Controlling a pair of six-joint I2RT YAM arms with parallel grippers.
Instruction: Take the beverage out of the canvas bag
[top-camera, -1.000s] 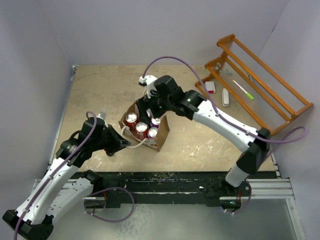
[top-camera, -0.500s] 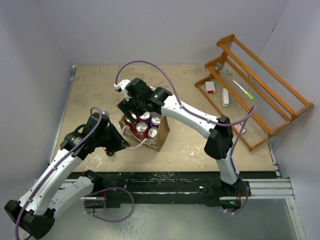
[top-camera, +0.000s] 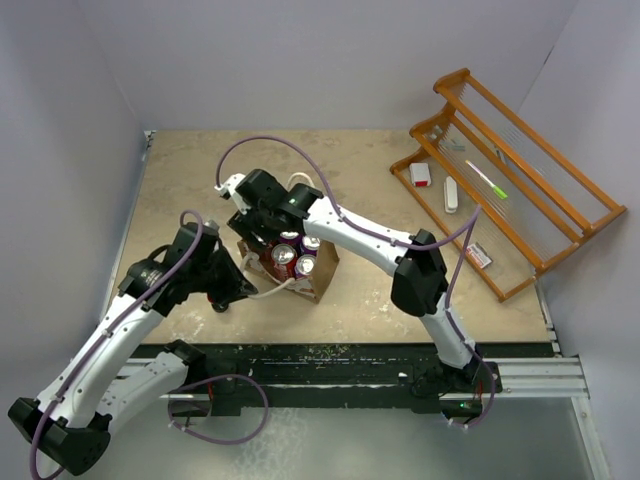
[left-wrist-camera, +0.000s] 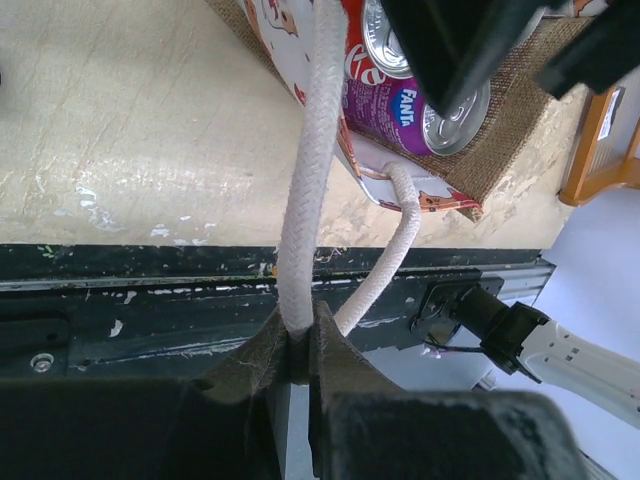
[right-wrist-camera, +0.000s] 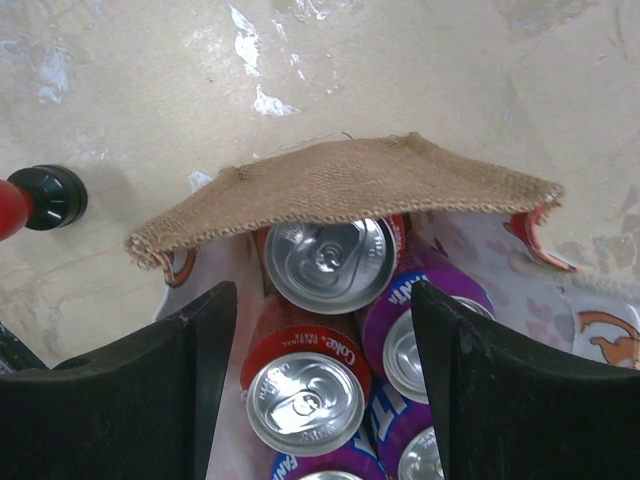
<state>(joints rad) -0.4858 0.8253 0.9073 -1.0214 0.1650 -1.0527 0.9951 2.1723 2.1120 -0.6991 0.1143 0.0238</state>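
Note:
The canvas bag (top-camera: 322, 272) stands mid-table with its top open, its burlap edge (right-wrist-camera: 340, 185) in the right wrist view. Several beverage cans fill it: a red Coke can (right-wrist-camera: 305, 400), a second silver-topped can (right-wrist-camera: 325, 260) and purple Fanta cans (right-wrist-camera: 420, 350). My right gripper (right-wrist-camera: 322, 300) hangs open just above the bag's far-left corner, its fingers (right-wrist-camera: 180, 380) either side of the Coke can and not touching it. My left gripper (left-wrist-camera: 297, 335) is shut on the bag's white rope handle (left-wrist-camera: 305, 200) and holds it taut toward the near edge.
A wooden rack (top-camera: 520, 170) leans at the right wall, with a small white-and-red box (top-camera: 420, 173), a white stick (top-camera: 451, 195) and a white packet (top-camera: 478, 256) near it. A red object with a black cap (right-wrist-camera: 45, 195) lies left of the bag.
My right arm has come down lower over the bag's far-left corner, and its jaws have narrowed. The left gripper has kept hold of the handle in place.

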